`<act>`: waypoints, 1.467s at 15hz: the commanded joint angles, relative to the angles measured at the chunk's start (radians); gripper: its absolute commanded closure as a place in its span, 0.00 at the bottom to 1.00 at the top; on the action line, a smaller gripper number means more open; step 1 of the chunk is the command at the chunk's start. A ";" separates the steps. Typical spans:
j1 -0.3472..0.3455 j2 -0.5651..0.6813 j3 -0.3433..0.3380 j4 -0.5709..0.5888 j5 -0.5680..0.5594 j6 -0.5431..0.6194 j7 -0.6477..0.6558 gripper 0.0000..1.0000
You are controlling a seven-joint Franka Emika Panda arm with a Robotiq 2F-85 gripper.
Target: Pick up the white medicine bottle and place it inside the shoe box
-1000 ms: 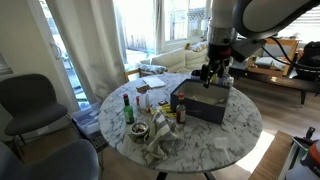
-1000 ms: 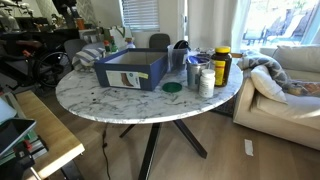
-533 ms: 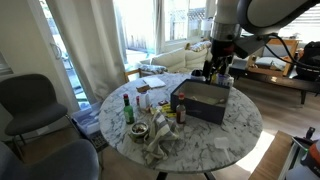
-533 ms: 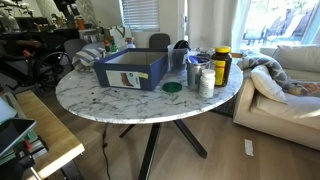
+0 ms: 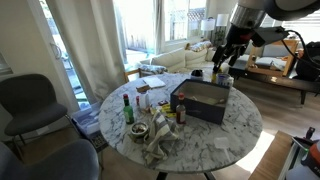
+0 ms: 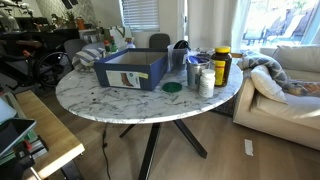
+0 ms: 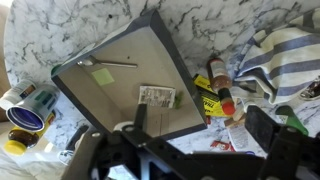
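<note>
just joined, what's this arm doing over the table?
The Panda's gripper hovers above the dark shoe box, fingers open and holding nothing. A small pale labelled item lies on the box floor, too blurred to identify. In an exterior view a white bottle stands outside the box among the jars, so the placing looks not yet done.

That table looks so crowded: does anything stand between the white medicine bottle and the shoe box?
A clear jar seems to stand between the white medicine bottle and the shoe box. The box is open on top, so lifting over should work.
</note>
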State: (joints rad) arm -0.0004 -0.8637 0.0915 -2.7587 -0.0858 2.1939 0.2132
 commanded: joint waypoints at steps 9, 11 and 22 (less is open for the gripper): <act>-0.115 -0.093 -0.366 0.056 0.114 0.097 -0.207 0.00; -0.093 -0.089 -0.504 0.092 0.182 0.074 -0.343 0.00; -0.194 0.075 -0.680 0.241 0.256 -0.130 -0.447 0.00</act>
State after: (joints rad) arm -0.1604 -0.8062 -0.6143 -2.5199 0.1386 2.0696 -0.2072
